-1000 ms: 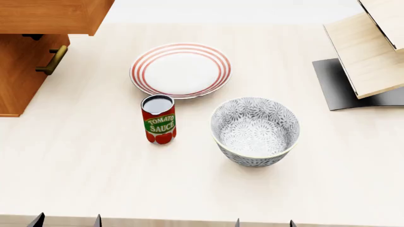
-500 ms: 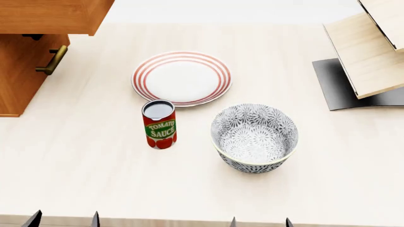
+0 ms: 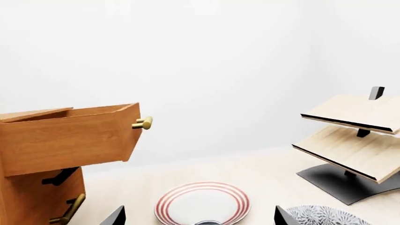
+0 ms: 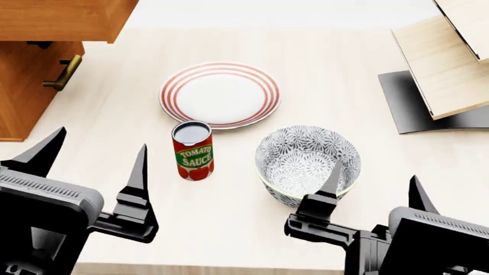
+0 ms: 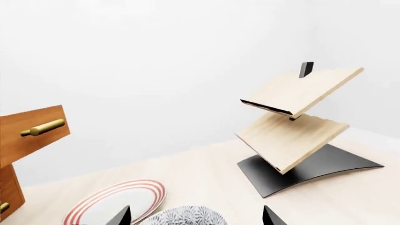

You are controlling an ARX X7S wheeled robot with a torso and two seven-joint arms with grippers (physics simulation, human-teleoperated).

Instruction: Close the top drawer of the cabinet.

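Two claws stand raised over the near edge of the counter (image 4: 91, 154), both spread wide and gripping nothing: the left claw (image 4: 90, 169) sits just in front of the tomato sauce can (image 4: 192, 150), the right claw (image 4: 374, 186) against the near side of the patterned bowl (image 4: 308, 162). Neither touches anything, so I judge the reach toward the drawer has not really begun.

Using the tomato sauce can as the marker: the red-striped plate (image 4: 220, 94) lies just behind it, the bowl just to its right, and the pale two-shelf rack (image 4: 450, 63) on its black base is well apart, far to the right. The cabinet (image 4: 27, 91) stands far to the left of the can and behind it, at the counter's left edge.

From the left wrist view, the top drawer (image 3: 69, 140) is pulled well out of the cabinet, overhanging the lower fronts, its brass handle (image 3: 143, 123) sticking out from the front face toward the middle of the counter. Another brass handle (image 4: 64, 73) below it belongs to a shut front.

Being nearer the cabinet, the left claw looks the natural one to push. The move probably calls for it to rise to the drawer front and press flat beside the handle, straight along the slide. Its open fingers would suit a push as they are, though a skewed push might jam the box.
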